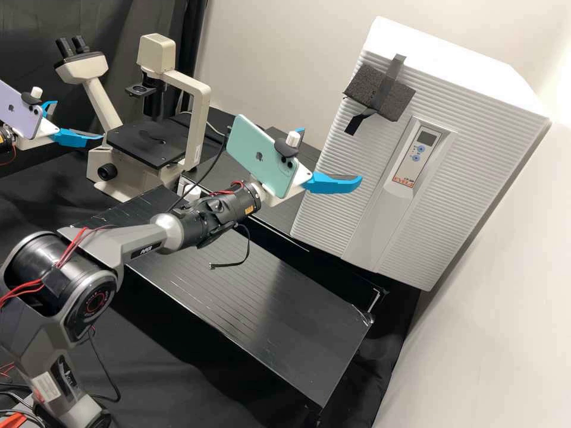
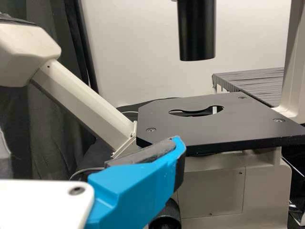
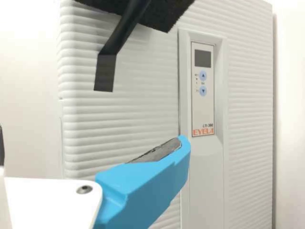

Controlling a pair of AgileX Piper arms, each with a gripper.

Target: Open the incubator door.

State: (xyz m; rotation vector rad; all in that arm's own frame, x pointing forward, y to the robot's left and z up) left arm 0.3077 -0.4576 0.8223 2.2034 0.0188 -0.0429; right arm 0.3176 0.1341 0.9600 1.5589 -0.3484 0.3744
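We saw the ribbed white incubator door closed at the high view's right; our right gripper hung before it, fingers spread and grasping nothing. Our left gripper hovered near the inverted microscope; its fingers, too, stood apart and empty.

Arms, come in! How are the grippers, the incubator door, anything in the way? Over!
Right gripper open, facing incubator door. Left gripper open, by microscope. Door shut, dark foam taped up high. Nothing seen between it and right gripper.
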